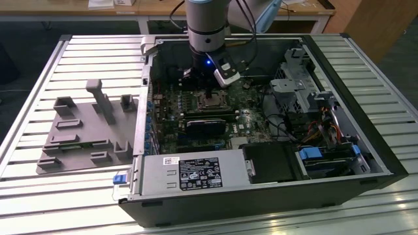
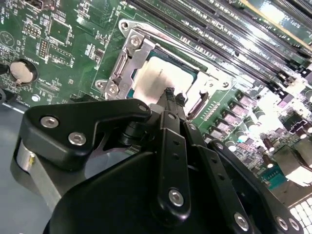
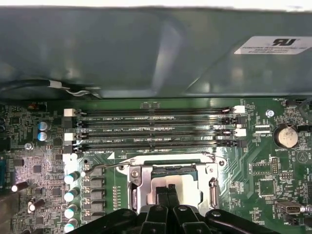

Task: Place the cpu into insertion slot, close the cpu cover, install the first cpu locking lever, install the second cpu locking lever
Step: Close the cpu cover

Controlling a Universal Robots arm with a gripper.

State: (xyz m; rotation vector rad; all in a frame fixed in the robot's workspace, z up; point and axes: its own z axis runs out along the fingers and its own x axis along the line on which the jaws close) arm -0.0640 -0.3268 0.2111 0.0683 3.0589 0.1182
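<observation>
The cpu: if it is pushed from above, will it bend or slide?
The cpu looks flat and metal-topped, so probably stiff. Framed by the cpu cover, it likely cannot slide sideways. Its smooth top may be slippery.

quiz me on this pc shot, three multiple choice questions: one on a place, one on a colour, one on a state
1. Where is the claw tip?
A) at the cpu seated in the insertion slot
B) over a grey tray outside the case
C) over the power supply

2. What colour is the circuit board?
A) blue
B) red
C) green

3. How do the claw's fingers stand?
A) spread wide
B) shut together
C) clamped on a cable

Answers:
1 A, both wrist views show the tip right at the pale chip.
2 C, green shows all around the insertion slot.
3 B, the two tips meet with no gap in the first wrist view.
</observation>
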